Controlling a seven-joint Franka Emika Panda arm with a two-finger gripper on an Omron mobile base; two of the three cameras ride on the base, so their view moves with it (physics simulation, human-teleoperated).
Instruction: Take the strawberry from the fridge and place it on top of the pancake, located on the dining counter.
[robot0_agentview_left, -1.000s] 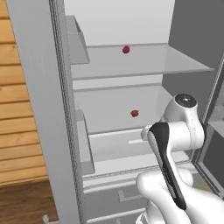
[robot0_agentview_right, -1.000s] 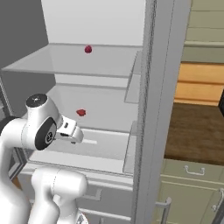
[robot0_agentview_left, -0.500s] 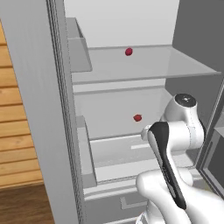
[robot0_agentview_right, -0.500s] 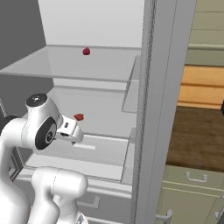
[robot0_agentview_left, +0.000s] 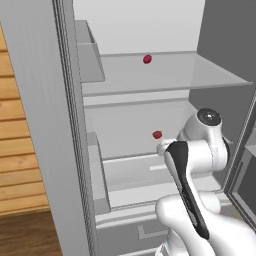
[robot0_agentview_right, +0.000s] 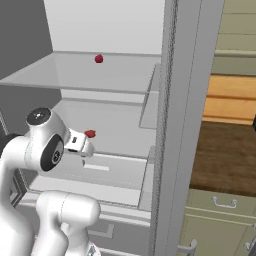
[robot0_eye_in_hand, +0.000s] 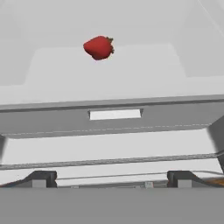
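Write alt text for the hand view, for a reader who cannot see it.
A small red strawberry lies on a pale fridge shelf ahead of the open end effector, whose two dark fingertips stand wide apart at the bottom, holding nothing. Between them and the berry runs the shelf's front edge, with a lower shelf below it.

strawberry (robot0_eye_in_hand: 99, 47): small, red, roundish, lying on lower fridge shelf, front half | 2nd red berry (robot0_agentview_left: 147, 59): on upper shelf, near rear wall | fridge (robot0_agentview_left: 45, 100): light grey, doors open, 2 shelves and door bins visible
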